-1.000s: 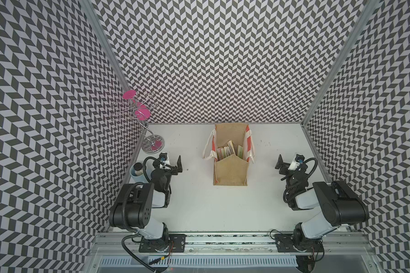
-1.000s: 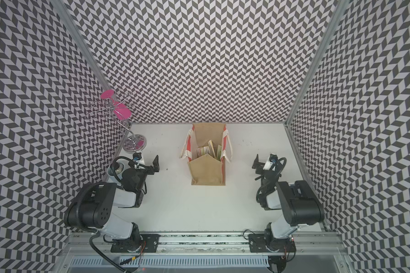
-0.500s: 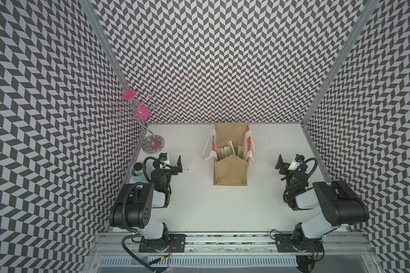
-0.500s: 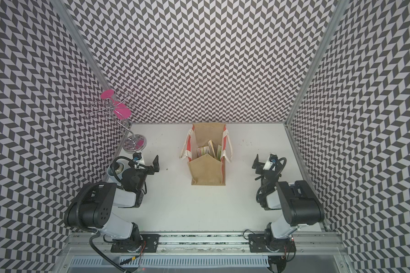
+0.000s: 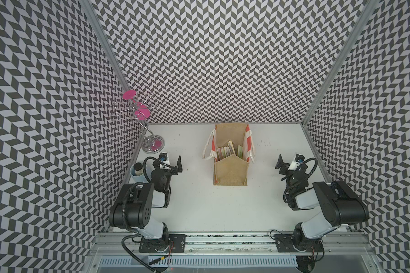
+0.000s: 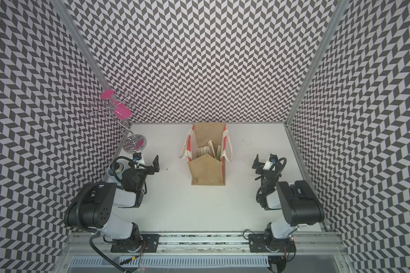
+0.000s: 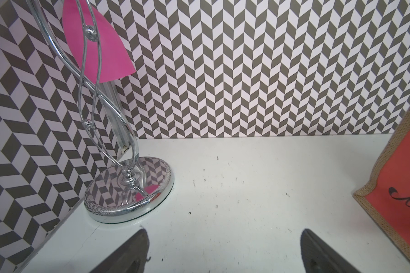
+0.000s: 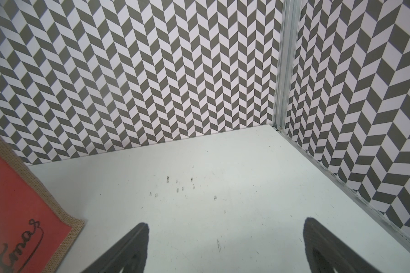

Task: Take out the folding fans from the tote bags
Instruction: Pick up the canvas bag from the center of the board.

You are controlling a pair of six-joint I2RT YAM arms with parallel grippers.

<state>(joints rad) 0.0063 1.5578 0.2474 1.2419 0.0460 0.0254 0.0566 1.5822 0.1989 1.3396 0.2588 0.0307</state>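
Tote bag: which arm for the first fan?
Left, marginally. Left end effector and right end effector both stand open, empty, about equally far from the tote bag, but most folding fans bunch toward its left side.

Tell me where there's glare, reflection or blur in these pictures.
Left wrist view: the chrome stand mirrors the chevron wall, no harsh glare. Both top views: even light, tote bag sharp. Right wrist view: right gripper fingertips slightly soft.
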